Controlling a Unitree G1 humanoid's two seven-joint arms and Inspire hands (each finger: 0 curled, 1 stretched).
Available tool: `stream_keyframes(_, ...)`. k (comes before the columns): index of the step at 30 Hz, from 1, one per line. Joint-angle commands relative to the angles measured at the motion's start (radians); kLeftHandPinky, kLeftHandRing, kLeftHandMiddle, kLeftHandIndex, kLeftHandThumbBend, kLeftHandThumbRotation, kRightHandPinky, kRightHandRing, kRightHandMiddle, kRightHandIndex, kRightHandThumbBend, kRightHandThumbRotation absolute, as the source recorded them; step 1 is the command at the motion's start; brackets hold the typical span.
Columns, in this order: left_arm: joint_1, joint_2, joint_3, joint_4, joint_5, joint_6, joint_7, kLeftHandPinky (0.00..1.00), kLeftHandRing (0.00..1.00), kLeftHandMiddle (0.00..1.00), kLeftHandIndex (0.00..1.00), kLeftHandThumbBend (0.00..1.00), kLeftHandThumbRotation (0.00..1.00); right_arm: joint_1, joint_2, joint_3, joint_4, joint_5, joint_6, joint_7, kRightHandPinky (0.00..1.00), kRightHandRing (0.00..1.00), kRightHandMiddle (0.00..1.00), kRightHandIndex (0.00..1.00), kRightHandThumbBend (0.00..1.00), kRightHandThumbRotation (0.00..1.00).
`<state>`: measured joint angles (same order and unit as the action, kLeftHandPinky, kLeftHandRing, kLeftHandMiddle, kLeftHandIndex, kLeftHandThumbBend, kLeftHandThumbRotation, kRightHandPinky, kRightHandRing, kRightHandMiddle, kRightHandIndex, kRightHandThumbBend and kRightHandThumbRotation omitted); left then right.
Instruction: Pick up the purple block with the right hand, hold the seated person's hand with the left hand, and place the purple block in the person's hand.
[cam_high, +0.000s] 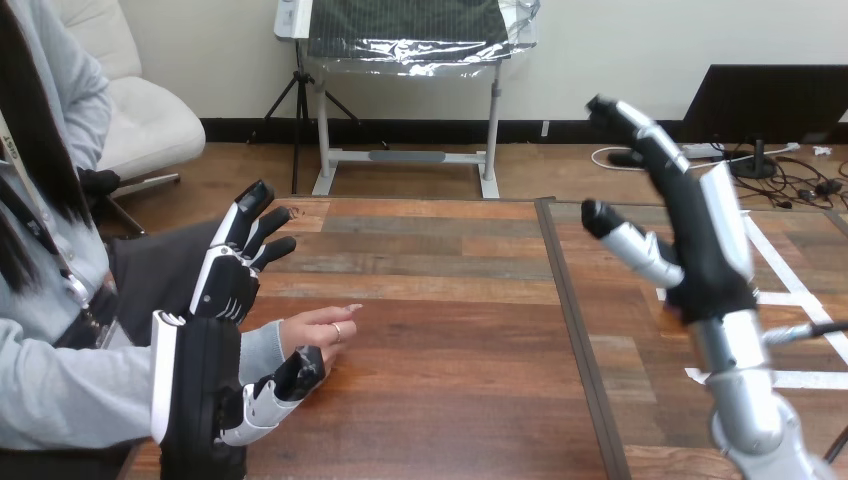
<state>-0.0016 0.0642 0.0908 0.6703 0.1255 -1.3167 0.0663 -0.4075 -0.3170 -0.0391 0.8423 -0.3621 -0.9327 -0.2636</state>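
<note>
Across the wooden table (450, 330), one joint line runs front to back and splits the top into a left and a right part. Findings follow by size.

Right arm (745, 400): it rises steeply over the right part. The right hand (705, 250) stands high above the surface, released, with fingers straight and pointing up and the thumb spread toward the view's left. Nothing is in its grasp.

Left hand (200, 370): it is low at the view's left, back toward the camera. Its fingers (250, 225) are extended up and away, not closed on anything. Its thumb (290, 378) is held in the air, nearer the camera than the person's wrist.

Person's hand (318, 330): it lies low over the left part, just beside the left hand, seen between that hand's raised fingers and its thumb. Its long axis runs from the view's left to the right, fingertips toward the joint line. Whether the thumb touches the wrist cannot be confirmed from this angle.

Purple block: it lies on the right part, behind the right hand.

Assessment: the hold on the person's hand is not yet made. The left hand is much the nearer. The right hand is well apart, across the joint line, so any delivery must travel toward the view's left and downward.
</note>
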Motion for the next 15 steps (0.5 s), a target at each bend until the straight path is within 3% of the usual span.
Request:
stream_keyframes(1,-0.048,0.001,-0.014,-0.002,-0.016,-0.011,-0.009,0.80,0.87,0.92,0.90,1.00,0.80,-0.096,-0.046,-0.012,0.001,0.002,0.034,-0.018,0.79,0.86,0.86,0.86,1.00,0.93)
stream_keyframes(11,-0.048,-0.004,-0.015,-0.005,-0.022,-0.008,-0.015,0.80,0.87,0.92,0.90,1.00,0.80,-0.157,-0.088,-0.009,0.098,0.014,0.073,-0.023,0.82,0.89,0.88,0.87,1.00,0.91)
stream_keyframes(15,-0.051,-0.003,-0.014,0.003,-0.021,-0.016,-0.020,0.80,0.88,0.92,0.90,1.00,0.80,-0.207,-0.121,0.003,0.173,-0.009,0.109,-0.054,0.82,0.88,0.87,0.88,1.00,0.91)
